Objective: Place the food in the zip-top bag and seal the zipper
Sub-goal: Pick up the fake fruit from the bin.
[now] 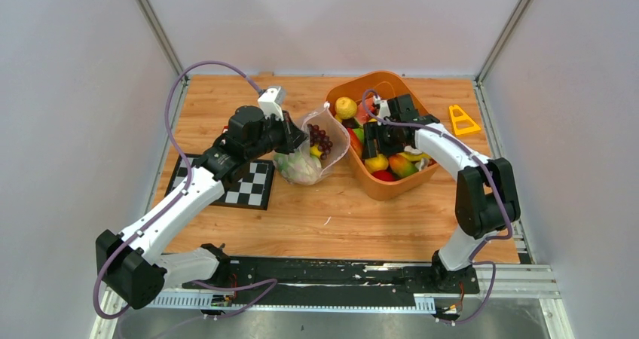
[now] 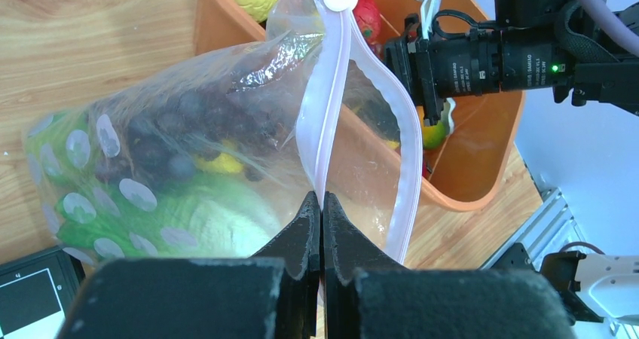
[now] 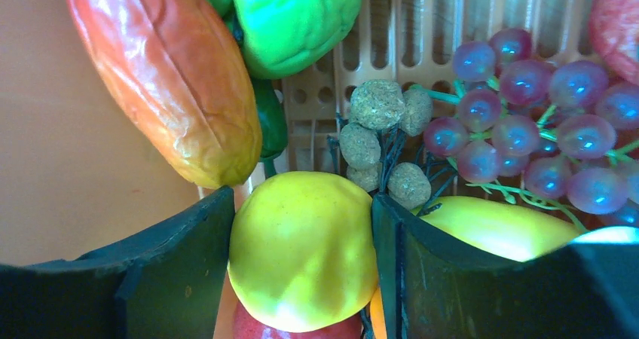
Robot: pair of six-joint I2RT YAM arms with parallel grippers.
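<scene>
The clear zip-top bag stands between the checkerboard and the orange basket, with purple grapes and a green cabbage inside. Its mouth is open. My left gripper is shut on the pinkish zipper strip and holds the mouth edge up; it also shows in the top view. My right gripper is down in the basket, its jaws pressed on both sides of a yellow fruit with red beneath. It shows in the top view too.
The orange basket holds a lemon, a mango, a green fruit and more grapes. A checkerboard lies left of the bag. A yellow triangle lies at the right. Enclosure walls ring the table.
</scene>
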